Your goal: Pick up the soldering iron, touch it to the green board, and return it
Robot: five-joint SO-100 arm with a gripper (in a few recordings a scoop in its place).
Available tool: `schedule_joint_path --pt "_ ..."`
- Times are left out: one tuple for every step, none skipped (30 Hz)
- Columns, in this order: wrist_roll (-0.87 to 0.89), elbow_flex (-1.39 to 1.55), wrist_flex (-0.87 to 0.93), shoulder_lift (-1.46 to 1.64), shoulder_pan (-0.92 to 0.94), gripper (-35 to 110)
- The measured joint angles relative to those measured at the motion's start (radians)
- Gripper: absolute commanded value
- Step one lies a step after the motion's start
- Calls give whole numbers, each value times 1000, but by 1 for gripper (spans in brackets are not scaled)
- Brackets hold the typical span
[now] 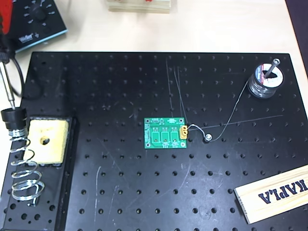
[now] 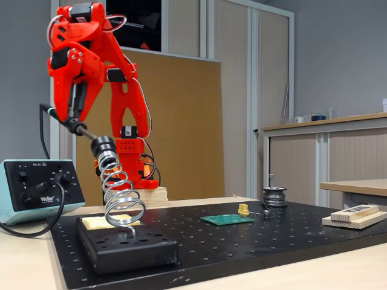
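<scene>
Black pen-shaped soldering iron (image 2: 72, 124) is being held clamped by the red gripper (image 2: 75, 106), tip at the coiled silver spring holder (image 2: 121, 199); the small green circuit board (image 1: 166, 133) is lying mid-plate, well apart.

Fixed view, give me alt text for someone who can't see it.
A red robot arm's claw holds the soldering iron, tip in the coiled spring holder. The green board lies flat on the black perforated plate.
</scene>
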Motion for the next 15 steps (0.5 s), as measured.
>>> schedule_joint_path --pt "0 0 0 0 0 0" --pt "0 0 0 0 2 0" --pt "0 0 0 0 -6 0" --pt "0 0 0 0 -8 0" --pt "6 0 0 0 -9 0" --pt "15 0 0 -6 -15 0" --pt "15 -3 0 -12 -17 0" --pt "17 -5 0 -25 -23 0" --pt "20 -9 0 -34 -28 0" --pt "20 -23 0 -43 -29 0" --pt "21 -43 0 -57 -40 0" --pt "21 -64 6 -80 -44 0" --pt "26 -87 15 -104 -54 0" --pt "32 -114 15 -126 -60 0" --pt "35 -137 18 -146 -69 0"
